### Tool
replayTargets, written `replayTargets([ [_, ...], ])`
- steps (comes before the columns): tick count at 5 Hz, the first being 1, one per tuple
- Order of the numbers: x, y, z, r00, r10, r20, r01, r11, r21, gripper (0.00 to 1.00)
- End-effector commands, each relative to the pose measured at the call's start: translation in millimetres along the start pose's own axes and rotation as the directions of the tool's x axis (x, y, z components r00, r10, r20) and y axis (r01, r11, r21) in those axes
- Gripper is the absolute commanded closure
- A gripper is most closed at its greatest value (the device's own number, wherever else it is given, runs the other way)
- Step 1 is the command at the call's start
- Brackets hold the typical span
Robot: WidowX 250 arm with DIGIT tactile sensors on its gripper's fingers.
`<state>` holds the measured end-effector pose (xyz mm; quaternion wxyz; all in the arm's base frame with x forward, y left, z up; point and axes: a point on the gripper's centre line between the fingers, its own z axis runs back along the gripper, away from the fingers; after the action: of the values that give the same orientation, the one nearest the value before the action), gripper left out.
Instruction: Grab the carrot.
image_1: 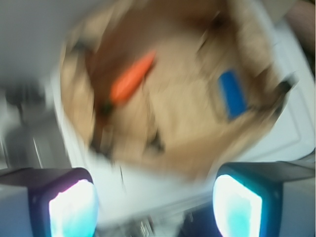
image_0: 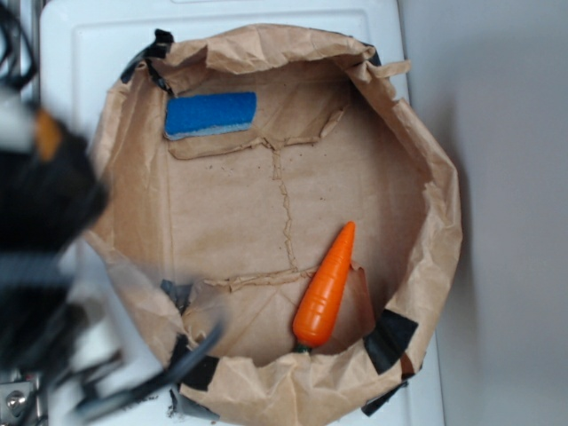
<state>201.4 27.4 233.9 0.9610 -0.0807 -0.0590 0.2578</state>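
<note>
Right now we see the carrot (image_0: 326, 288) lying on the floor of the brown paper basin (image_0: 448, 213), toward its lower right wall in the exterior view, well apart from the blue sponge (image_0: 210, 115) at the far side. Its long axis runs diagonally, pointed tip up and right, green stub down by the taped rim. Our tool (image_1: 155, 202) hangs high, outside the basin; in the wrist view its two pads (image_1: 71, 207) stand wide apart with nothing between them. From there the carrot (image_1: 131, 81) lies ahead and to the left, so we judge the coming move needs travel forward and left, a descent, and a wrist turn so the jaws cross its axis.
</note>
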Motion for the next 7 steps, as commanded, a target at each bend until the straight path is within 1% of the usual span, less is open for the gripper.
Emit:
replayTargets([
  [1, 57.5, 35.1, 17.5, 0.968, 0.244, 0.064, -0.244, 0.970, -0.009, 0.00],
  [5, 57.5, 35.1, 17.5, 0.968, 0.244, 0.064, -0.244, 0.970, -0.009, 0.00],
  [6, 24.2, 37.0, 6.4, 0.968, 0.224, 0.113, -0.221, 0.974, -0.037, 0.00],
  [7, -1.5, 32.6, -11.2, 0.966, 0.206, 0.158, -0.206, 0.978, -0.014, 0.00],
])
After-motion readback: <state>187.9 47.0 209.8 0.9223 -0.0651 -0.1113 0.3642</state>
